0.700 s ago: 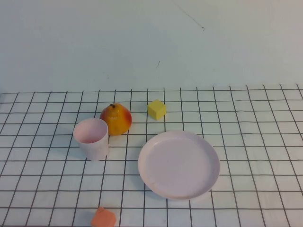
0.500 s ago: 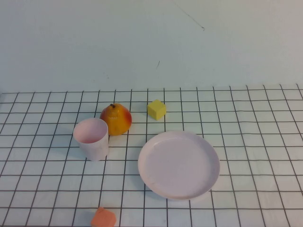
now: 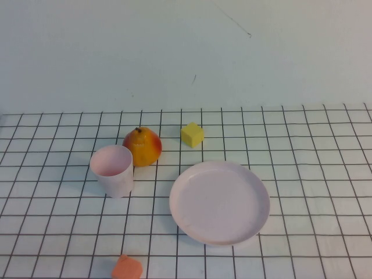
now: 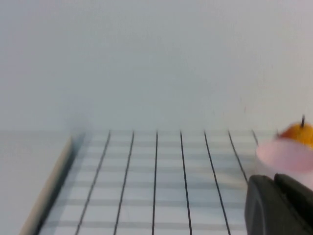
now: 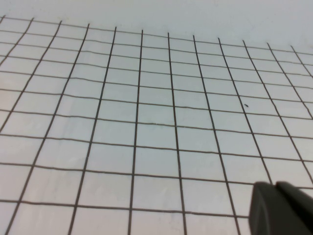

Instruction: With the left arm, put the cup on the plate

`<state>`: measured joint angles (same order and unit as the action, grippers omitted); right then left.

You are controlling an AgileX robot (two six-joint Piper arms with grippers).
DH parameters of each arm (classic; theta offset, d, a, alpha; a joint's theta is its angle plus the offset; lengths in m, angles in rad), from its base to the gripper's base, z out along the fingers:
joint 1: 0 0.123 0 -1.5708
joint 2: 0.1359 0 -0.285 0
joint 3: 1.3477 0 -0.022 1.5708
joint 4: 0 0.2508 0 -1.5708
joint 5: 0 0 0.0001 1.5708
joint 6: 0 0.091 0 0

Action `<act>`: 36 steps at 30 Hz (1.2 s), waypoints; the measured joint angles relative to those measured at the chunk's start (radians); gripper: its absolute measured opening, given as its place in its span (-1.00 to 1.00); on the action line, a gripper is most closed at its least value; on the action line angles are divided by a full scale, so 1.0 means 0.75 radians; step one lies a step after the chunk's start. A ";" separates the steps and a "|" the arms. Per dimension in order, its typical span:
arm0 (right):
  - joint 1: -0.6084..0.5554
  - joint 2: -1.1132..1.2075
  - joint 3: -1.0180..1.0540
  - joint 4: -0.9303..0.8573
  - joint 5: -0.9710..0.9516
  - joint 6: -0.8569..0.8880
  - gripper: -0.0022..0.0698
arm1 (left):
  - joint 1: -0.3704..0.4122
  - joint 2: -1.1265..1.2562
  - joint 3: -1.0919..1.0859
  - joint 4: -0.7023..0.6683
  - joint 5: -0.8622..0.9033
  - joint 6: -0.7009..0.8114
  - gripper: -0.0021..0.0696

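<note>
You are looking at a white tabletop point(image 3: 325, 174) ruled with a black grid. The small pale pink handleless cup point(image 3: 112, 170) is standing upright on it, mouth open upward. A yellow-orange pear with a red blush point(image 3: 142, 146) is sitting just beside the cup, on its far side, so close that you cannot tell whether they touch. The large round pale pink plate with a raised rim point(image 3: 220, 201) is lying flat, apart from the cup, toward the robot's right. A small yellow cube point(image 3: 192, 134) is resting beyond the plate, near the pear. An orange block point(image 3: 127, 268) is lying at the near edge of the tabletop.

In the high view neither arm is showing. In the left wrist view, the left gripper point(image 4: 279, 205) is appearing only as a dark edge at the corner; the cup point(image 4: 286, 155) is standing just ahead of its fingers, with the pear point(image 4: 299, 133) behind. You cannot tell how those fingers are set.

In the right wrist view, the right gripper point(image 5: 281, 208) is likewise showing only a dark corner over bare grid; its finger state cannot be told.
</note>
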<state>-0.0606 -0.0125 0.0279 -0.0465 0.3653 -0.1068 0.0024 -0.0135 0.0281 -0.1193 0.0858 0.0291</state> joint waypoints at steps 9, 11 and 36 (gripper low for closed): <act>0.000 0.000 0.000 0.000 0.000 0.000 -0.95 | 0.000 0.000 0.000 -0.002 -0.468 0.000 -0.95; 0.000 0.000 0.000 0.000 0.000 0.000 -0.95 | 0.000 0.000 0.000 -0.002 -0.493 0.000 -0.95; 0.000 0.000 0.000 0.000 0.000 0.000 -0.95 | 0.002 0.000 -0.203 -0.025 -0.347 -0.278 -0.95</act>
<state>-0.0606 -0.0125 0.0279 -0.0465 0.3653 -0.1068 0.0040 -0.0135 -0.1244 -0.1380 -0.1745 -0.1792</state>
